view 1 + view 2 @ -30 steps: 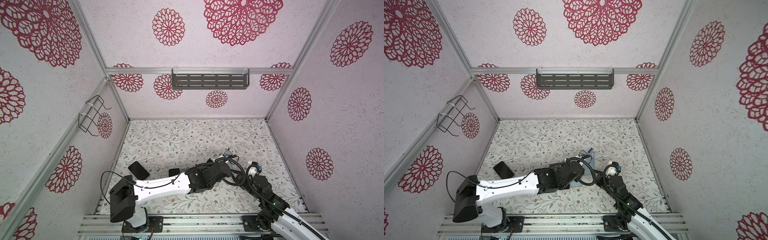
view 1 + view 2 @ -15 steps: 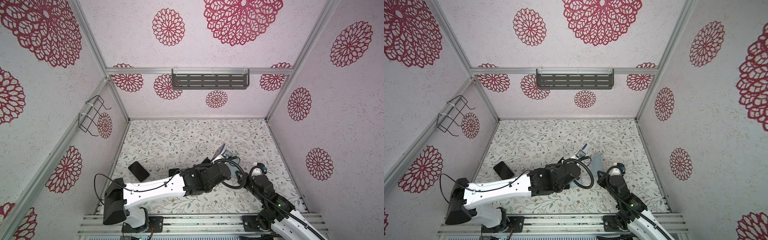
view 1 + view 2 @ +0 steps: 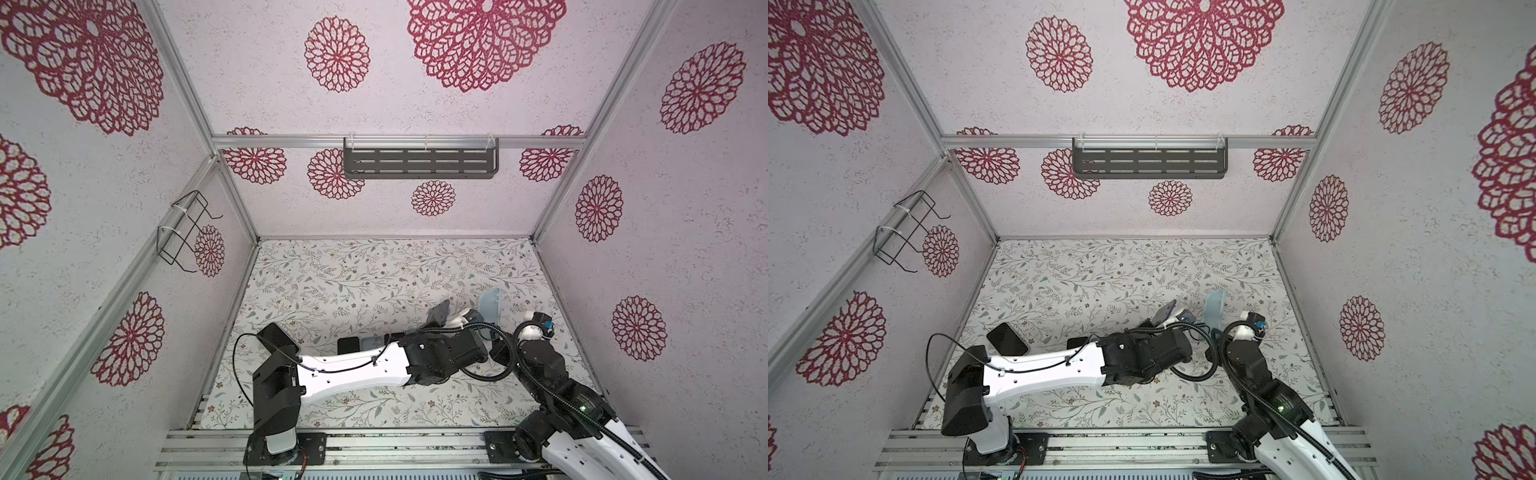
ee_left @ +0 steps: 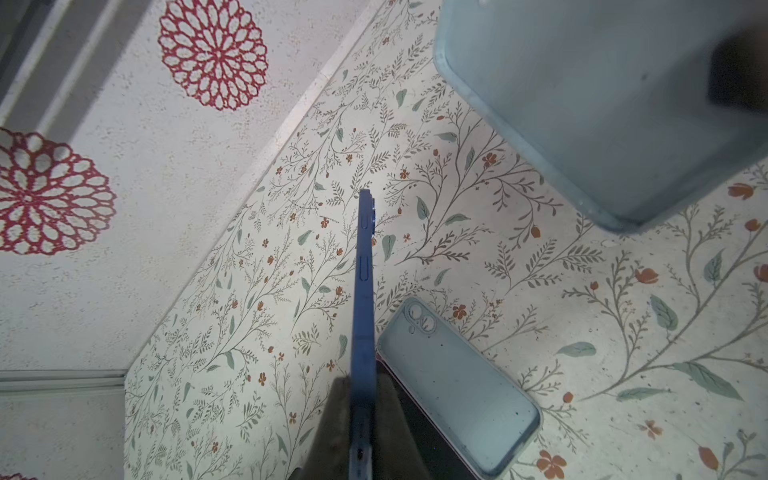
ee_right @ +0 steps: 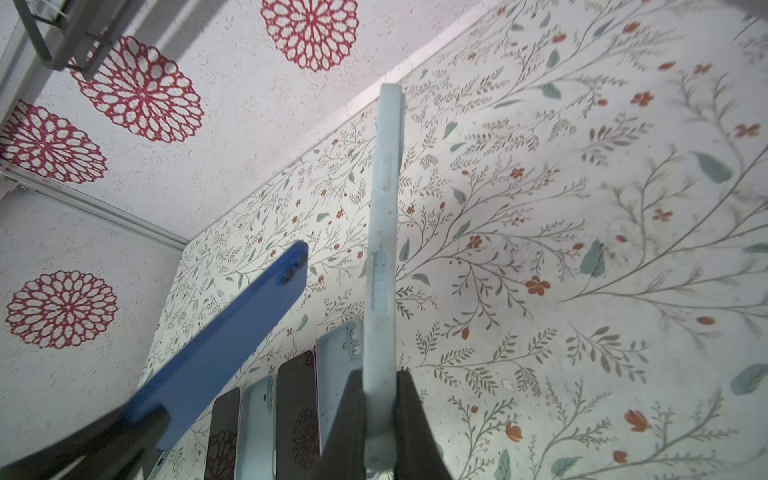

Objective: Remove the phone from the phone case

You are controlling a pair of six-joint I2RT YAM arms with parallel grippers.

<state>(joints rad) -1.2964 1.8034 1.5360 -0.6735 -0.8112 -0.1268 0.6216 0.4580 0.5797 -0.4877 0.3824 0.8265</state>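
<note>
My left gripper (image 4: 363, 388) was closed hard on the bottom end of the blue phone (image 4: 363, 286). Its dark fingers (image 4: 336, 424) pressed one on each flat face. The phone stuck straight out from the jaws, edge-on to my wrist camera with its side buttons showing. It was bare, out of its cover and lifted clear of the worktop (image 4: 540, 282).

My right gripper (image 5: 380, 384) was closed almost as far on one end of the pale blue phone case (image 5: 384, 199), pinching it front to back. The case stood straight out from those jaws too, thin edge toward the camera. The broad face it turned toward my left gripper showed only pale plastic inside a raised rim.

In both top views the phone (image 3: 438, 313) (image 3: 1167, 311) and the case (image 3: 489, 305) (image 3: 1214, 309) were held up near each other but apart. The case was on the right of my left gripper.

Under my left gripper a spare case (image 4: 457, 390) lay hollow side up on the worktop, with its edge beside a dark phone (image 4: 432, 453). Another black phone (image 3: 276, 340) lay well apart, back by my left arm's base.
</note>
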